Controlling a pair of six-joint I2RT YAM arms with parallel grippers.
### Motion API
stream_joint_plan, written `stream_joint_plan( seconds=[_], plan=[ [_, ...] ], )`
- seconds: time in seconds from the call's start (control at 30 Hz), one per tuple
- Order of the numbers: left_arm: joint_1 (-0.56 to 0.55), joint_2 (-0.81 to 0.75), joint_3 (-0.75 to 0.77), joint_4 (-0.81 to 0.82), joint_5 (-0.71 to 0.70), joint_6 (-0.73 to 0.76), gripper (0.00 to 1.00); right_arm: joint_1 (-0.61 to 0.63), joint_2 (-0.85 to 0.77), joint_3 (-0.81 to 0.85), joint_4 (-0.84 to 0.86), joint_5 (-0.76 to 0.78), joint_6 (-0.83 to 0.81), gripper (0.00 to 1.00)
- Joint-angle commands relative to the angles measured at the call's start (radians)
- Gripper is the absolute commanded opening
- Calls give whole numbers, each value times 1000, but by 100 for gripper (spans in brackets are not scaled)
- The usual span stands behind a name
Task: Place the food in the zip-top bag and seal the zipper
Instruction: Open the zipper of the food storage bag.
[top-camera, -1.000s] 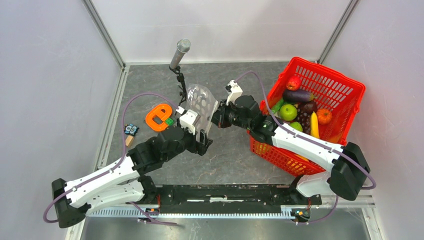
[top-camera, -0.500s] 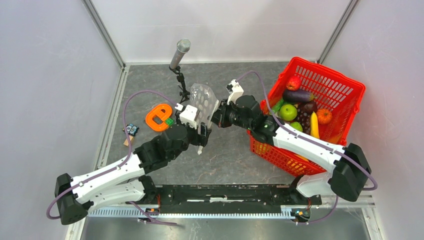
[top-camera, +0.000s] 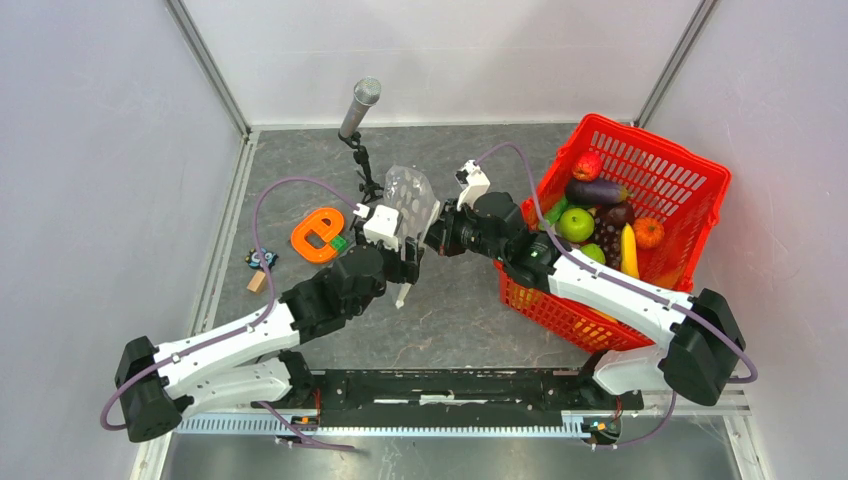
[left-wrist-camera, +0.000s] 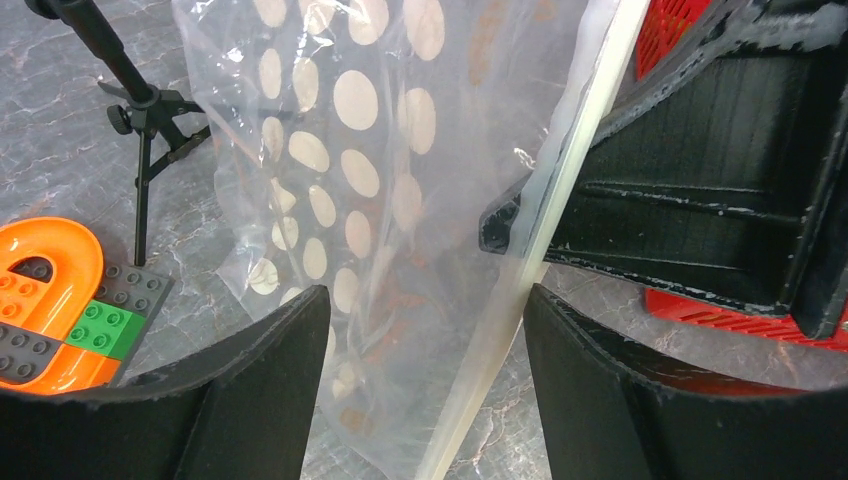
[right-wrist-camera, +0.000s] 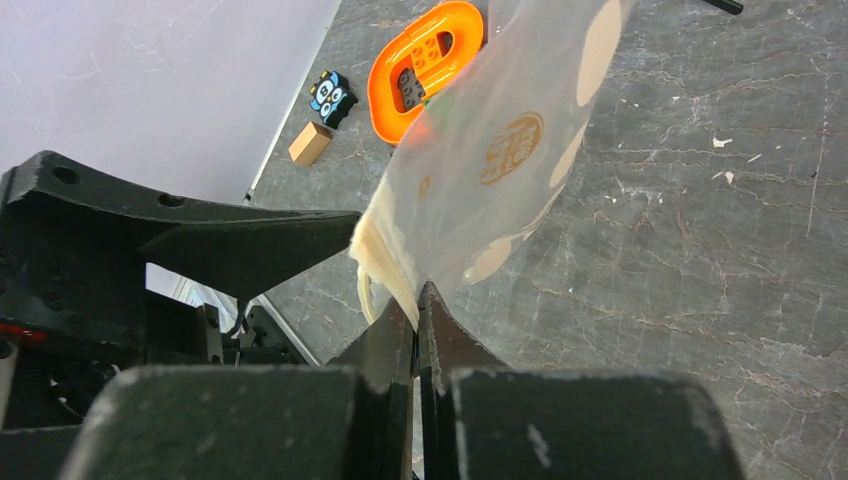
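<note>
Top external view has the clear polka-dotted zip-top bag held up off the grey marbled counter, just beside the red plastic mesh basket on the side toward the left arm. The small plastic toy food all lies heaped inside that basket, with none of it in the bag. The right gripper is clamped tight on one edge of the bag. The right wrist view shows its fingers pressed together on the pale, thicker zipper strip, so the film hangs and fans away from the pinch. I judge that this hold is meant to anchor one lip of the mouth. The left gripper has its jaws apart, one on either side of the bag's lower part. The zipper strip runs between them and, as far as its wrist view shows, lies against the tip of the right-hand one. It looks set to take the other lip so the two arms can spread the mouth. With the bag empty and unsealed, the task seems near its start: opening first, then fetching food from the basket.
</note>
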Motion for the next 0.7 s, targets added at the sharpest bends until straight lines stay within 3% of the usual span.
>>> stream_joint_plan(
  seconds=[0.0, 0.33, 0.67],
  plan=[
    [-4, 16, 13, 58, -22, 39, 78, -3, -39, -4, 17, 29, -2, 0],
    [-10, 29, 7, 48, -125, 48, 71, -2, -36, 2, 10, 26, -5, 0],
    [-43, 37, -19, 22, -194, 36, 73, -4, -31, 32, -2, 80, -10, 0]
  ],
)
